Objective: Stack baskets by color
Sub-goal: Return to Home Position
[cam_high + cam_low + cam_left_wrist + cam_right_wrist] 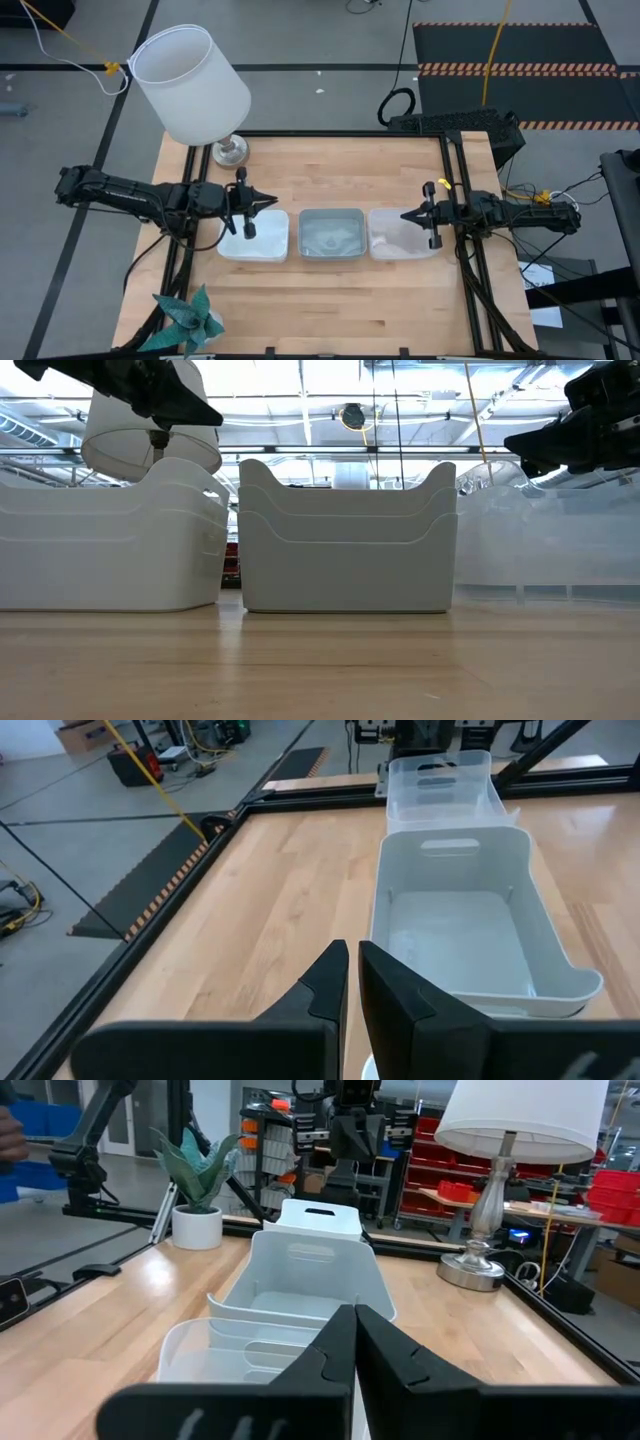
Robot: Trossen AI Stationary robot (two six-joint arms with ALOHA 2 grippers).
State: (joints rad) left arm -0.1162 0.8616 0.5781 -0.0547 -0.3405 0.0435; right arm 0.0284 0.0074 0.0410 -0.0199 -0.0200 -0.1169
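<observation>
three basket stacks [331, 235] stand side by side.

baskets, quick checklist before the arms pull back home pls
1. Sorted by colour into a row of white stack, grey-blue stack and clear stack: ok.
2. Left tool shut, empty, over the white stack's edge: ok.
3. Right tool shut, empty, over the clear stack: ok.
4. Three nested rims on the grey-blue stack in the low view: ok.
5. Basket count in the clear stack: cannot tell.
</observation>
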